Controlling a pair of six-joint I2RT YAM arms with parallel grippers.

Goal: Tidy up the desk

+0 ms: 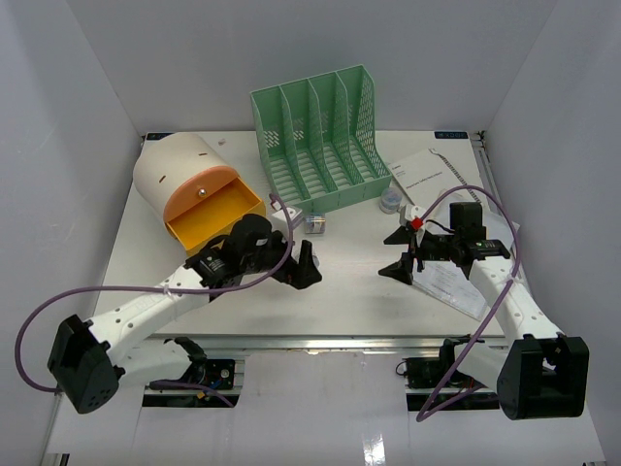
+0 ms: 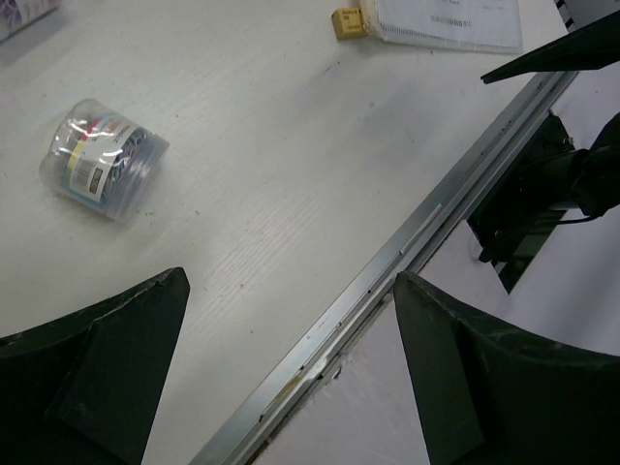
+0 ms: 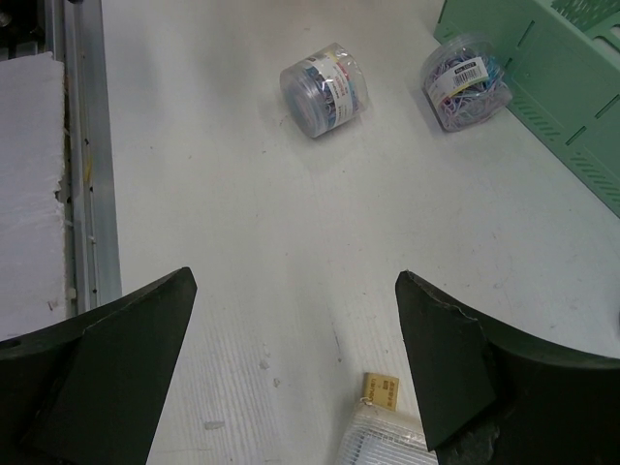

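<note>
Hovering over the smooth white desk (image 1: 349, 301) — clear round plastic tub (image 3: 325, 89) lying sideways — left gripper (image 1: 310, 264) and right gripper (image 1: 390, 255) gape wide, empty.

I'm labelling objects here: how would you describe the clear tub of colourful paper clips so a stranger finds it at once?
Start at the green mesh file rack on the white desk. Close beside its base sits a small clear plastic tub. It holds pale, colourful paper clips; the other clear tub, farther from the rack, holds darker clips.
</note>
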